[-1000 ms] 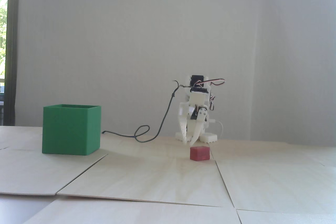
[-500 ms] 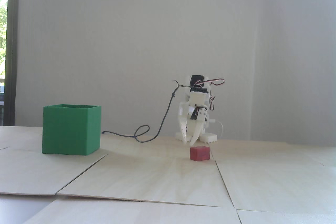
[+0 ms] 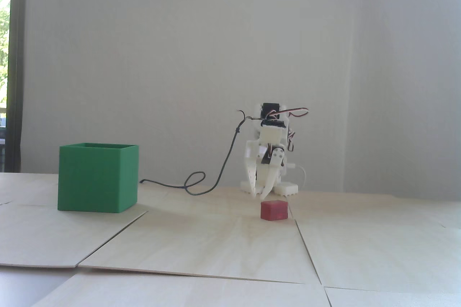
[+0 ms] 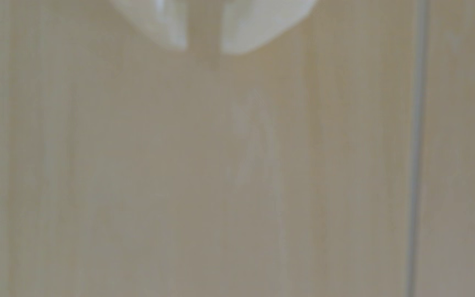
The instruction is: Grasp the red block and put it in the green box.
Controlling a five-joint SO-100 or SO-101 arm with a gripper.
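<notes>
Pale wood desk [image 3: 223, 242], green box [image 3: 97, 177] at left, red block [image 3: 274, 210] lower centre — fingers [image 3: 260, 195] just above it, slightly parted, empty.

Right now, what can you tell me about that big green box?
The green box is a cube-shaped container of matte green plastic with thin walls and an open top. It stands upright on the pale wooden table, at the left in the fixed view. Nothing touches it; its inside is hidden. The wrist view does not show it.
</notes>
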